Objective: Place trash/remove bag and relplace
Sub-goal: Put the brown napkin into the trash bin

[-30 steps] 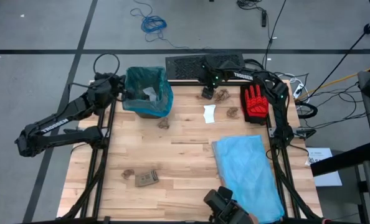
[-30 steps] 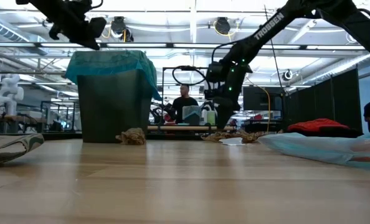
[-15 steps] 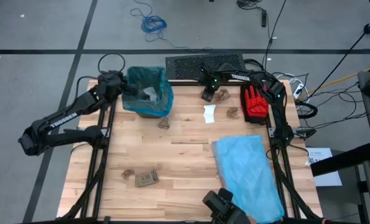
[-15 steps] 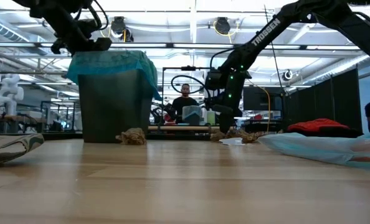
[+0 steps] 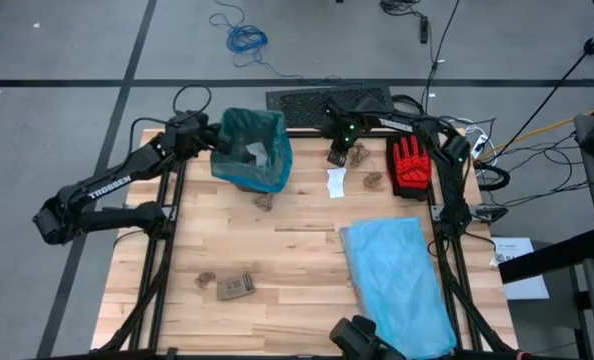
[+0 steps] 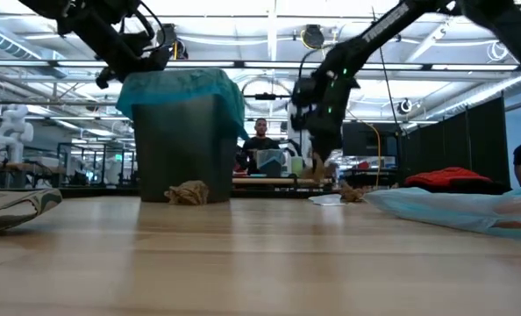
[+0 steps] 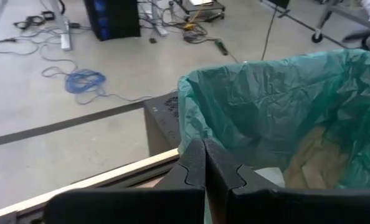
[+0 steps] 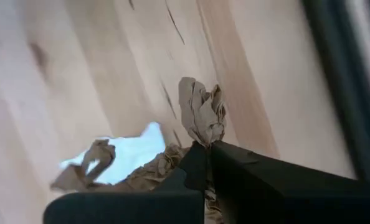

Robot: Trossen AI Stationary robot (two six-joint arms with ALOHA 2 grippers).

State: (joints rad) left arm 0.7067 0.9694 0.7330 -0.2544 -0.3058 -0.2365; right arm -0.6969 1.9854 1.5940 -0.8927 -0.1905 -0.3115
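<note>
A dark bin lined with the teal bag stands at the table's far left, with paper trash inside. My left gripper is shut at the bag's left rim. My right gripper is shut on a brown paper wad near the table's far edge, left of the red glove. More trash lies on the wood: wads, a white scrap and a tan card. My left gripper's shut fingertips lie against the bag's rim at the bin's left upper edge, coming from the table's left and slanting down. Whether any plastic is caught between them, I cannot tell. My right gripper pinches the brown wad between its two fingers from above, pointing steeply down. Part of the wad sticks out past the fingertips. The wad is lifted clear of the table.
A pale-blue plastic bag lies spread over the table's near right. A dark box sits behind the far edge. Bare wood lies in the middle and at the near left. People show in the room beyond.
My right gripper has shut on the brown wad and risen with it off the table. My left gripper has gone toward the table's right, and the bin with the bag has shifted right along with it.
</note>
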